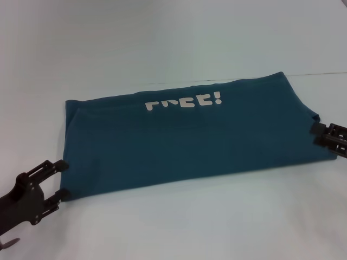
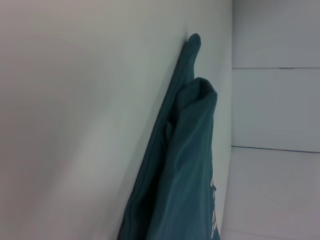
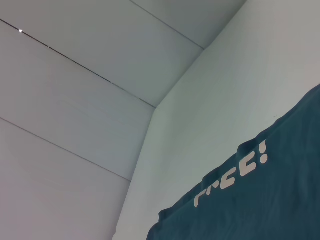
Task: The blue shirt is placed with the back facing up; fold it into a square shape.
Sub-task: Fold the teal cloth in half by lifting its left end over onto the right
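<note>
My left gripper (image 1: pixel 60 179) sits at the near-left corner of the blue shirt (image 1: pixel 184 135), two fingertips spread, one above the shirt's side edge and one above its near corner; jaws look released, not clamped on cloth. My right gripper (image 1: pixel 321 135) is at the shirt's right end, fingertips over the edge there; can't tell if it's pinching fabric, just resting against it or clear of it.

Shirt lies flat on the white table (image 1: pixel 217 216), already a wide folded band, long axis left to right. White lettering (image 1: pixel 183 103) faces up near the shirt's far edge, so a front panel is folded over on top. The left wrist view shows stacked layers at the left end with a soft rolled lip.

Handling guess: light, limp cotton, no stiffness, layers will slide over each other and sag if lifted from one point. Best hold is both near corners or both ends, pinching all layers together, then carrying one end over the other to square it.

Count: one shirt, one line of lettering, two grippers, one table.
</note>
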`<state>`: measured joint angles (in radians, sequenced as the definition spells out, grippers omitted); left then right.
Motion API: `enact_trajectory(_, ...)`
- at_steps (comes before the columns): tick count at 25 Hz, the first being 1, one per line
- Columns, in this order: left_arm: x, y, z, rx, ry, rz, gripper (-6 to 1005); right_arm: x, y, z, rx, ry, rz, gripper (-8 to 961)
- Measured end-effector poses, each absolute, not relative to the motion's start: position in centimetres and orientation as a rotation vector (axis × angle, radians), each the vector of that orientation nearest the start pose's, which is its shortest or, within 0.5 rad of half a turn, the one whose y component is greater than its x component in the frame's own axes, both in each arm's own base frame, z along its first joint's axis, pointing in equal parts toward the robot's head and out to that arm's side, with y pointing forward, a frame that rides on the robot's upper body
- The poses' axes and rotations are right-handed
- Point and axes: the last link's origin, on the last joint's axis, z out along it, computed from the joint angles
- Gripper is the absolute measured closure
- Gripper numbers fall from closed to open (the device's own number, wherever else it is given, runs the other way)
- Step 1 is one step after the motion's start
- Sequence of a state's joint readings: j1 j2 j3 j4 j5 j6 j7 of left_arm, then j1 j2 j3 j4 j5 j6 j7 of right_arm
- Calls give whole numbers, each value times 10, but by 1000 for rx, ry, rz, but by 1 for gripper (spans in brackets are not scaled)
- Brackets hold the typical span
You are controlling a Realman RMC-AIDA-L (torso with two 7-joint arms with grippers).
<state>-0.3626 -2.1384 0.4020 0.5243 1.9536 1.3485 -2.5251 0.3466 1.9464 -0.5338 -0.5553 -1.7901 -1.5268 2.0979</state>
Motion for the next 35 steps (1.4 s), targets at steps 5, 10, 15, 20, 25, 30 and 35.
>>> enact_trajectory(5, -345, 290, -8, 1459, 2626, 1339, 233, 345, 301, 78, -1947, 1708, 1110, 298)
enact_trajectory(10, -352, 287, -10, 1415, 2684, 1331, 233, 345, 302, 80, -1950, 1700, 1108, 298)
enact_trajectory(15, -360, 282, -10, 1390, 2730, 1322, 234, 345, 302, 80, -1950, 1698, 1107, 298)
enact_trajectory(20, -363, 280, -10, 1372, 2750, 1329, 235, 346, 302, 80, -1949, 1700, 1106, 298)
enact_trajectory(25, -364, 281, -12, 1365, 2762, 1328, 234, 347, 300, 80, -1943, 1705, 1104, 299)
enact_trajectory(30, -362, 283, -14, 1371, 2761, 1320, 234, 348, 298, 80, -1939, 1708, 1102, 299)
enact_trajectory(35, -362, 284, -15, 1370, 2764, 1317, 233, 349, 298, 80, -1937, 1709, 1101, 298)
